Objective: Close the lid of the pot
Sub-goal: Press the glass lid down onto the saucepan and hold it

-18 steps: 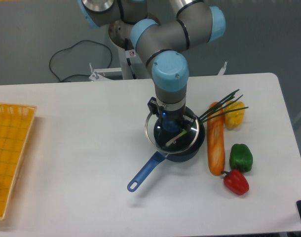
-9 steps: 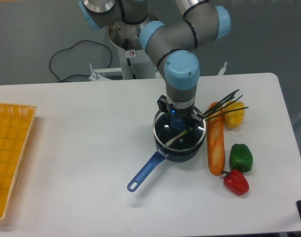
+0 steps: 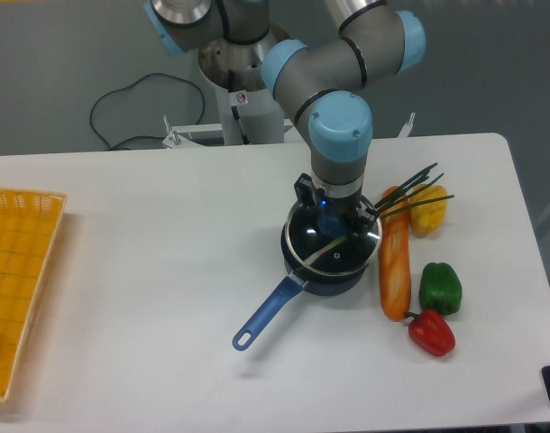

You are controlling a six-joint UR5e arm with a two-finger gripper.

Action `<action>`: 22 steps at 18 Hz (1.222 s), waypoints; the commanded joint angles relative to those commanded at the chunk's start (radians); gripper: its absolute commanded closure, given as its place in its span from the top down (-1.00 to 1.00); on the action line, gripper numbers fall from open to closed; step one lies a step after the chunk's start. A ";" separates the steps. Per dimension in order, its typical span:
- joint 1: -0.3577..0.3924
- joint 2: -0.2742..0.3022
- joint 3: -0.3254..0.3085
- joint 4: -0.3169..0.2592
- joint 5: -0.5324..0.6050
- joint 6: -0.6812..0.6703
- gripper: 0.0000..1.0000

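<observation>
The white table [image 3: 167, 298] carries a yellow basket [image 3: 18, 280] at its far left edge and a cluster of food on the right: a long baguette [image 3: 394, 271], a yellow pepper [image 3: 428, 209], a green pepper [image 3: 440, 288] and a red pepper [image 3: 432, 332]. The robot arm [image 3: 338, 135] reaches down over the middle of the table, directly above the pot [image 3: 327, 271], whose blue handle [image 3: 264, 312] runs out toward the front left.

The lid [image 3: 333, 245] sits over the mouth of the pot, roughly level and nearly centred, its rim seeming to overhang slightly toward the baguette side. Whether it rests fully on the pot's rim or hovers just above cannot be told from this view.

To finish the step well, the lid should be lined up so its metal edge meets the pot's rim all the way round, then lowered straight down without tilting, and let go only once it bears on the pot. The baguette lies just beside the pot, so any sideways correction should be small.

The gripper [image 3: 331, 221] is at the lid's centre knob, apparently clasping it; the fingers are mostly hidden by the wrist, so how far apart they stand cannot be told.
</observation>
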State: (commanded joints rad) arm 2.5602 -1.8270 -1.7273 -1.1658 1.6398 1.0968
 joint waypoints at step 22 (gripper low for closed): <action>-0.011 -0.015 -0.017 0.043 0.006 -0.025 0.17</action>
State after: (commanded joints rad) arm 2.5495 -1.8423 -1.7441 -1.1229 1.6460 1.0723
